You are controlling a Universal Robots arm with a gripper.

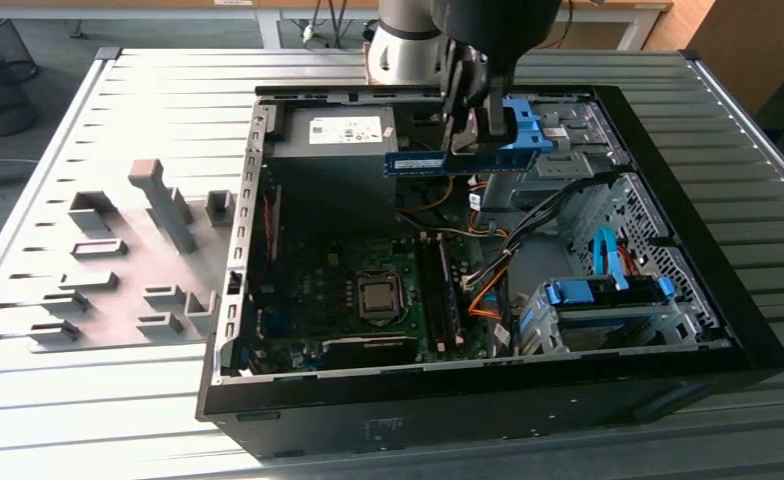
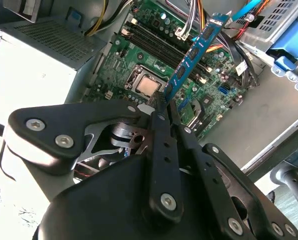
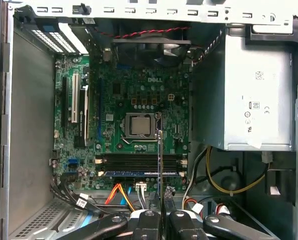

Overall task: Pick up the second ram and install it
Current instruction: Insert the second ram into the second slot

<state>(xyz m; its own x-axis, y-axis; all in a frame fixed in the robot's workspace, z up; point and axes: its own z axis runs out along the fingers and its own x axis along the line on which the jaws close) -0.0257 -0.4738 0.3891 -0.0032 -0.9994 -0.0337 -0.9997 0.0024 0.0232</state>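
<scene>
The second ram (image 1: pixel 439 162) is a long blue stick with dark chips. It hangs level above the open computer case, over the far end of the motherboard (image 1: pixel 352 320). My gripper (image 1: pixel 476 148) is shut on the middle of it. In the second wrist view the ram (image 2: pixel 193 52) reaches out from the gripper (image 2: pixel 163 104) over the black memory slots (image 2: pixel 153 42). In the first wrist view the ram (image 3: pixel 159 165) shows edge-on as a thin line crossing the slots (image 3: pixel 139 161), well above them, with the gripper (image 3: pixel 160 214) clamped on it.
Grey holder blocks (image 1: pixel 165 210) stand on the table at the exterior view's left. Inside the case are the power supply (image 1: pixel 345 130), the processor socket (image 1: pixel 379 295), orange cables (image 1: pixel 486 290) and blue drive caddies (image 1: pixel 606 295). A bluish strip (image 3: pixel 139 173) lies along one slot.
</scene>
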